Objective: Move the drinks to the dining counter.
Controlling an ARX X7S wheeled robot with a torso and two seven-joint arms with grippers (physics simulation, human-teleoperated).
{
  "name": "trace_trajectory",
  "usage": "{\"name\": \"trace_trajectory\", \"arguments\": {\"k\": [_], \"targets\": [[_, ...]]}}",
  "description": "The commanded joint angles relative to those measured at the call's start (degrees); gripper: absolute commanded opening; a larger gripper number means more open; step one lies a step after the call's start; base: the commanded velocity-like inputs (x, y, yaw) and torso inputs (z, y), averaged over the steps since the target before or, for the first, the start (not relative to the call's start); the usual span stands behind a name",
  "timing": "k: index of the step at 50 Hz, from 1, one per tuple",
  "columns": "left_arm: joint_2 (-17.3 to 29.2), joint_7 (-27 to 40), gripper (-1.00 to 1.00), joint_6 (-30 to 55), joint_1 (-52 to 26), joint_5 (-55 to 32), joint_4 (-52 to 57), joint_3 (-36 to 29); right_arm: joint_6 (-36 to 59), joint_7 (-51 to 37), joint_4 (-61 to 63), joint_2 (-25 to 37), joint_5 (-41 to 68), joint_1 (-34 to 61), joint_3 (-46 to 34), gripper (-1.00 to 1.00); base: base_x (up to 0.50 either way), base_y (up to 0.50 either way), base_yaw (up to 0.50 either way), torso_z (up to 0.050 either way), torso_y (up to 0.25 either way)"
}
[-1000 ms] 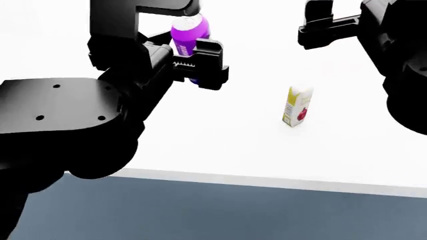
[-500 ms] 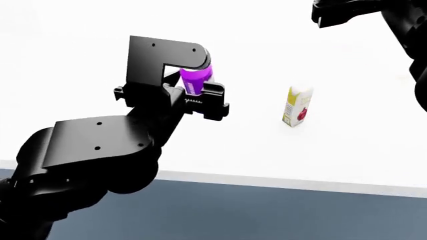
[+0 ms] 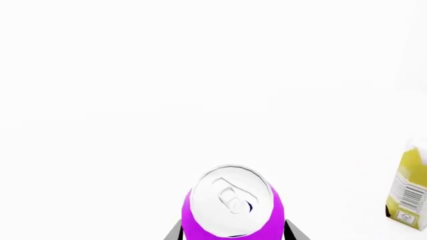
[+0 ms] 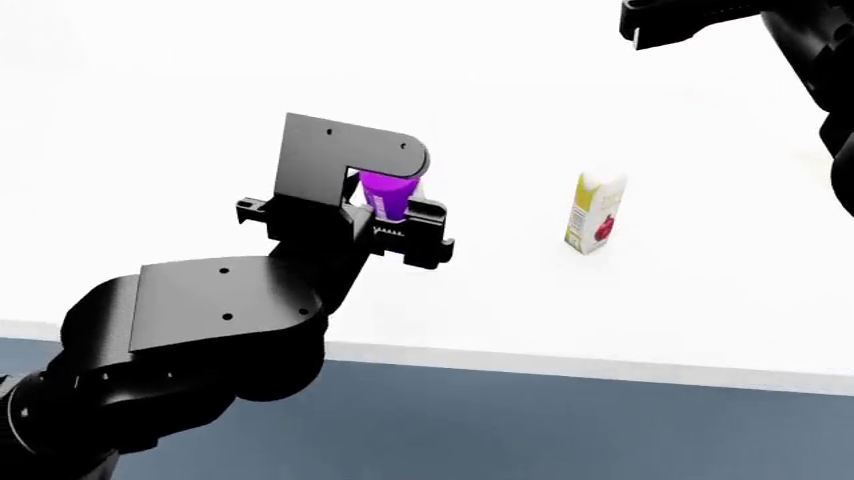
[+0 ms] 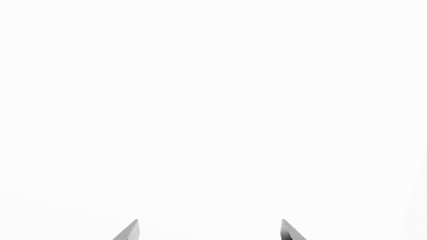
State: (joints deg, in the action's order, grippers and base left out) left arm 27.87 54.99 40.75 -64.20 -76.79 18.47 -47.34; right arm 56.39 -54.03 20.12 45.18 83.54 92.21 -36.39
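Purple can [image 4: 388,193] held upright over white worktop [image 4: 641,320], clamped in left hand [image 4: 395,216]; juice carton [image 4: 594,213] stood near. Risk judged: tipping if released before base seats. Left arm reached forward, low. Right hand [image 5: 210,231] raised, fingers apart, empty.

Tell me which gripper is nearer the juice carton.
Left. The left gripper, shut on the purple can, sits beside the juice carton over the counter. The right gripper is open and empty, up toward the far right, farther off.
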Motion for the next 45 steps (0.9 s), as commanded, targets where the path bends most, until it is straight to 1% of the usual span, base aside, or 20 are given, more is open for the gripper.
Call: {"name": "trace_trajectory", "arguments": {"k": [1,45], "targets": [[-0.15,0.88,-1.00,-0.17,0.51,-0.25,-0.99,-0.29,0.03,0.25,-0.10,-0.14,-0.17,0.03,-0.19,1.00,0.00,0.00,0.00,0.000,0.000],[-0.29,1.89,-1.00,1.51,1.97,-2.07,-3.23,-1.96,0.15,0.28,0.25,-0.25,0.24,0.56,-0.35,1.00,0.00,0.00,0.00,0.000,0.001]]}}
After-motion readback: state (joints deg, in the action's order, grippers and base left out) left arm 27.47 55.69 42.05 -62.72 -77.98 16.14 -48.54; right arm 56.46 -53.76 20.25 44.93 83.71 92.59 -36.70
